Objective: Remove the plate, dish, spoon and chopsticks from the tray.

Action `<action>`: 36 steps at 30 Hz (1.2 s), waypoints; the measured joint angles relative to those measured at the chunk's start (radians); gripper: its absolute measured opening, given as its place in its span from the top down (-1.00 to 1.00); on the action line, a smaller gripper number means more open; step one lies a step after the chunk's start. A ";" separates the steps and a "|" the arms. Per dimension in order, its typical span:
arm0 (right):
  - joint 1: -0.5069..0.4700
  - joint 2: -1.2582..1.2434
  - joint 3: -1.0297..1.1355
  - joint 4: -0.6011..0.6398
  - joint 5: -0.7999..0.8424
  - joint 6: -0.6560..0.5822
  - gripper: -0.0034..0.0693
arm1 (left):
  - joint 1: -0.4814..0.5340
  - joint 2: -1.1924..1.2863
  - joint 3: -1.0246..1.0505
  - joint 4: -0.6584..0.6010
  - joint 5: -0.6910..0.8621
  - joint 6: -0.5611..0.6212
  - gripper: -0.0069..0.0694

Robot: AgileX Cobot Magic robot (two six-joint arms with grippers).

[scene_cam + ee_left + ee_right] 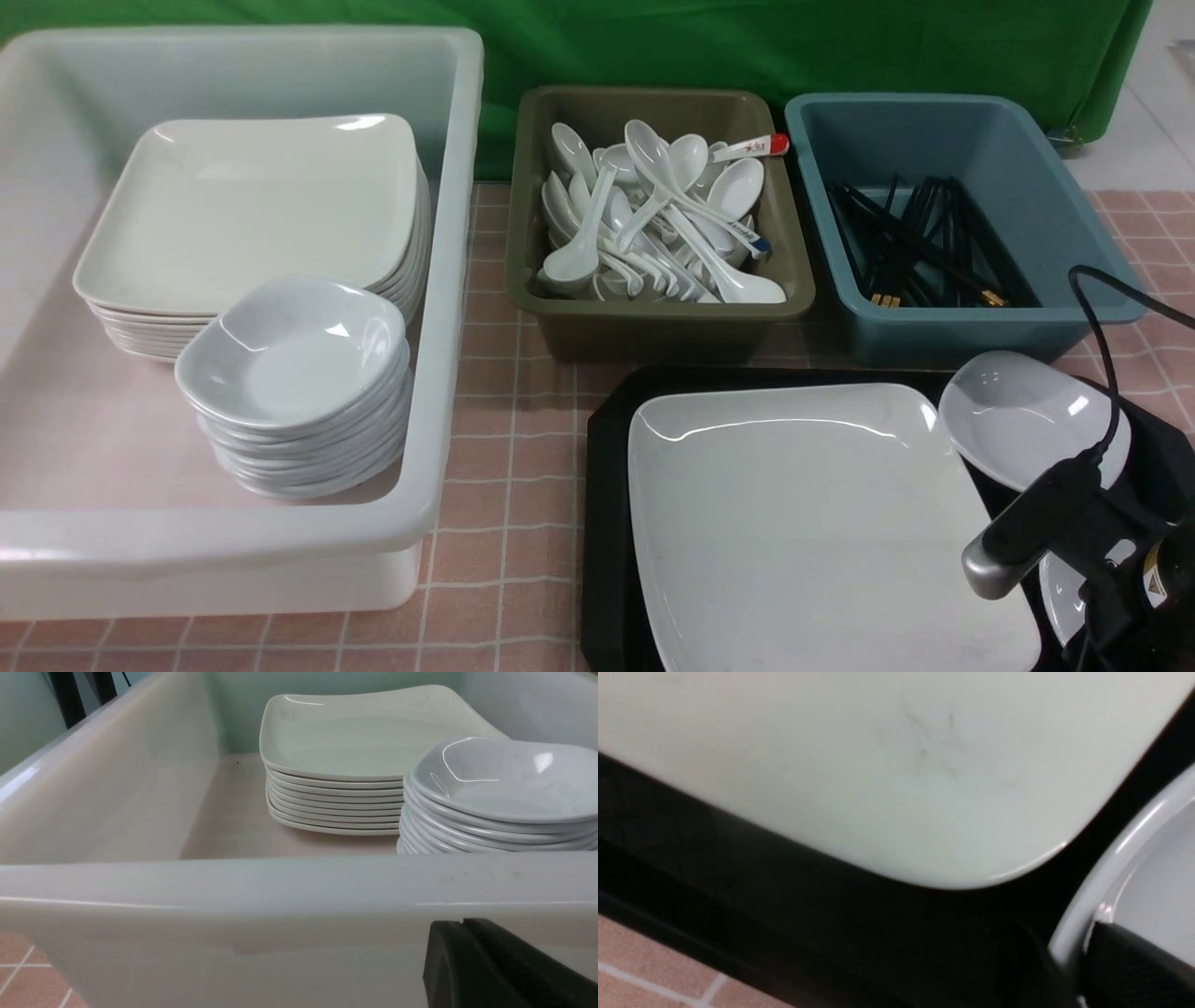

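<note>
On the tray (609,523), right side: one right pincer (1066,949), jaws drawn in on either side of a rounded white rim, apparently gripping it. Item gripped: a dish (1153,877), probably the partly hidden one beneath the right arm (1120,560). Step in hand, as judged: taking up the dish. Next move: firm the pinch, lift level, clear the neighbouring plate, carry to the matching stack.

One large plate (822,523), lying flat on the tray beside the dish. One further white dish (999,411), by the plate's far corner. Task spoon and chopsticks: not made out on the tray.

One left pincer (462,924), closed, nothing held, outside the white tub (280,882).

Surroundings: plate stack (252,215) and dish stack (289,364) in that tub; olive tub (653,322) of spoons; blue tub (980,336) of chopsticks. Obstacle: the white tub's raised wall.
</note>
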 joint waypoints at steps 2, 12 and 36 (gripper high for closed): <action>0.000 0.000 -0.001 0.000 0.001 -0.001 0.28 | 0.000 0.000 0.000 0.000 0.000 0.000 0.76; 0.000 -0.042 -0.036 0.036 0.058 -0.003 0.38 | 0.000 0.000 0.000 0.000 0.000 0.000 0.76; 0.000 -0.256 -0.296 0.103 0.379 -0.004 0.67 | 0.000 0.000 0.000 0.001 0.000 -0.002 0.76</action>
